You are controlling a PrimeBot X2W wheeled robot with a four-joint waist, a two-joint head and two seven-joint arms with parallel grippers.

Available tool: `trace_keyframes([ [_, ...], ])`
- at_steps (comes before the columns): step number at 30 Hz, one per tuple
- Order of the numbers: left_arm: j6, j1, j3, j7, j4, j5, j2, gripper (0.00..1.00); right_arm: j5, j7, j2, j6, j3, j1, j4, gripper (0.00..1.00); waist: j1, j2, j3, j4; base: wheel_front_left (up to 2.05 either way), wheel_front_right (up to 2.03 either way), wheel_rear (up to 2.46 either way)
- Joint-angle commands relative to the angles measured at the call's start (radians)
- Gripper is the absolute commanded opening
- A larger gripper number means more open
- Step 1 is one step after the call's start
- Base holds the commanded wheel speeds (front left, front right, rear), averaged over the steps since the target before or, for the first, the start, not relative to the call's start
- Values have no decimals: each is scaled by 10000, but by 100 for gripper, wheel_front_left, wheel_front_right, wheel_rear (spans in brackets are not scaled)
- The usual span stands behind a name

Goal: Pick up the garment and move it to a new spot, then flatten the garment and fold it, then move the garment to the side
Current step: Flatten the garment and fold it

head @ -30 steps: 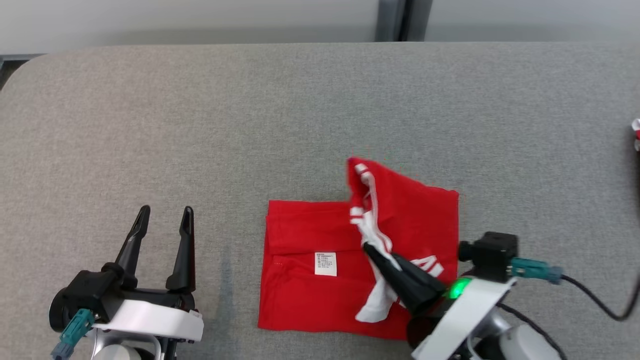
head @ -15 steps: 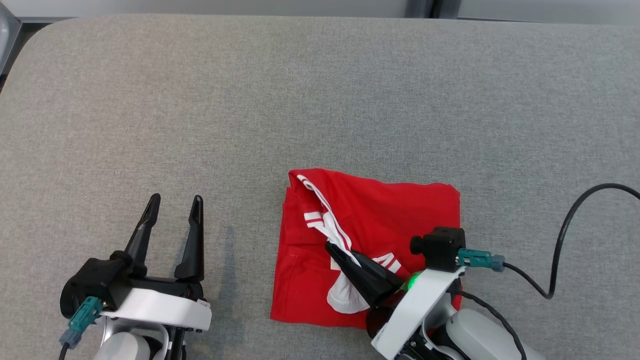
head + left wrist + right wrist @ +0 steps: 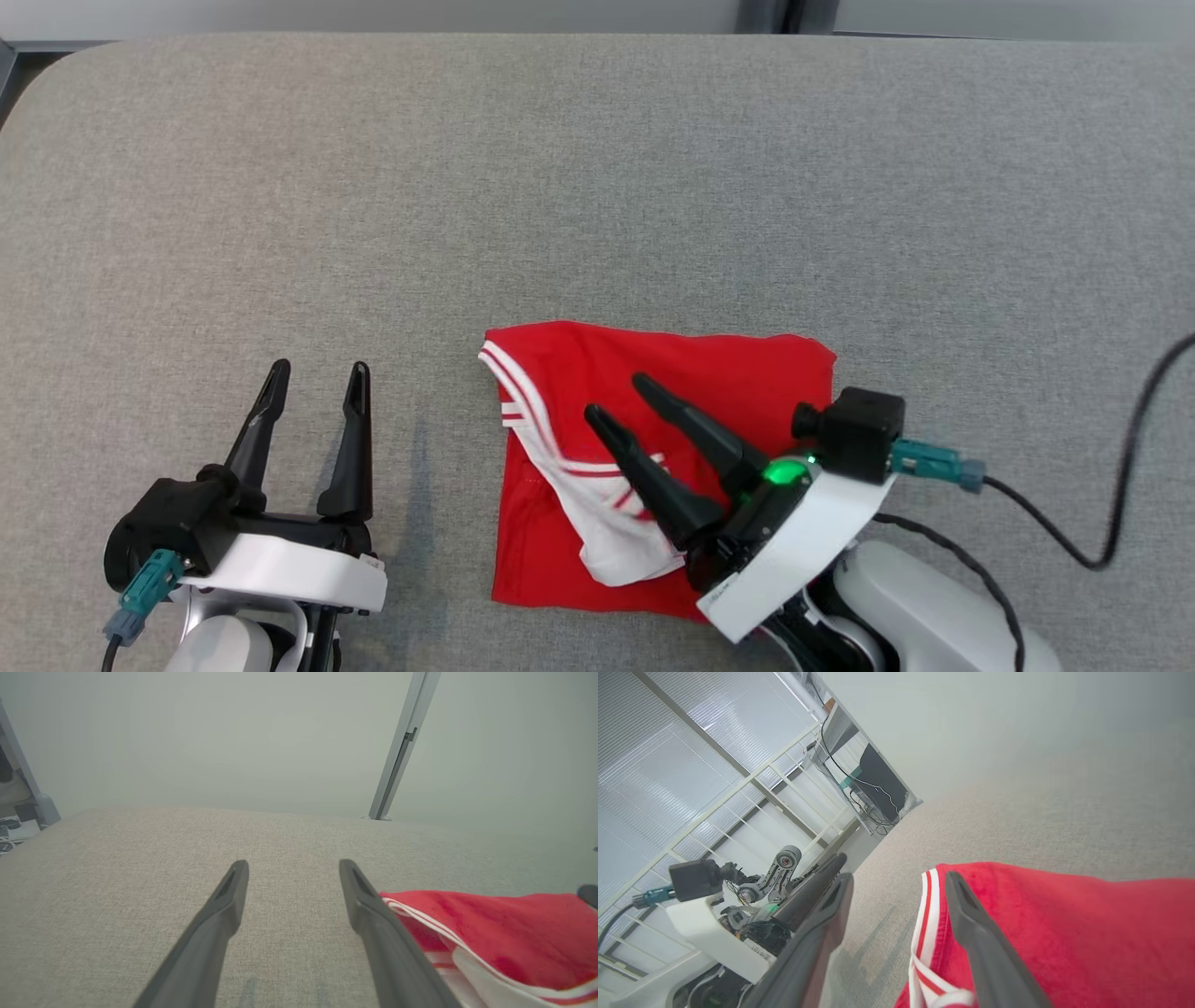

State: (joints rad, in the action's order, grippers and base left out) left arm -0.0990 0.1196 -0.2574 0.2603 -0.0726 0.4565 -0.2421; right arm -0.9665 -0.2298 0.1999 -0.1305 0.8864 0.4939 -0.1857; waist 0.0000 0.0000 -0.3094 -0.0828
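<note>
**Both open, nothing held**

The red cloth garment (image 3: 747, 383) with white striped trim lies folded on the grey fabric-covered table (image 3: 597, 187), just in front of me. My right gripper (image 3: 616, 399) is over it with its fingers spread and nothing between them. My left gripper (image 3: 317, 371) is spread wide too, apart from the garment on its right.

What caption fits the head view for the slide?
Right hand open over the folded red garment on the grey table; left hand open beside it.
</note>
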Motion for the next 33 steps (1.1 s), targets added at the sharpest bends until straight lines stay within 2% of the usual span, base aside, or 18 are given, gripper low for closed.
trace_keyframes([
  [1,36,112,61,59,-3,-125,-53,100,22,-139,121,-4,-100,126,228,100,0,0,17,53,0,0,0],
  [8,34,23,153,56,8,-165,-85,100,686,-361,462,-4,-1699,-461,1079,100,0,0,95,241,0,0,0],
  [13,17,-42,199,57,33,-169,-102,100,1428,-355,713,-4,-3293,-1158,1302,100,0,0,191,347,0,0,0],
  [19,-43,-195,307,58,117,-177,-159,100,3163,-357,1150,-4,-5432,-2292,1192,100,0,0,331,472,0,0,0],
  [25,-97,-390,455,58,204,-76,-200,100,4616,-205,1159,-4,-7026,-3433,1293,100,0,0,524,615,0,0,0],
  [33,-188,-743,539,54,303,-15,-250,100,5288,262,759,-4,-7755,-4281,1807,100,0,0,741,746,0,0,0],
])
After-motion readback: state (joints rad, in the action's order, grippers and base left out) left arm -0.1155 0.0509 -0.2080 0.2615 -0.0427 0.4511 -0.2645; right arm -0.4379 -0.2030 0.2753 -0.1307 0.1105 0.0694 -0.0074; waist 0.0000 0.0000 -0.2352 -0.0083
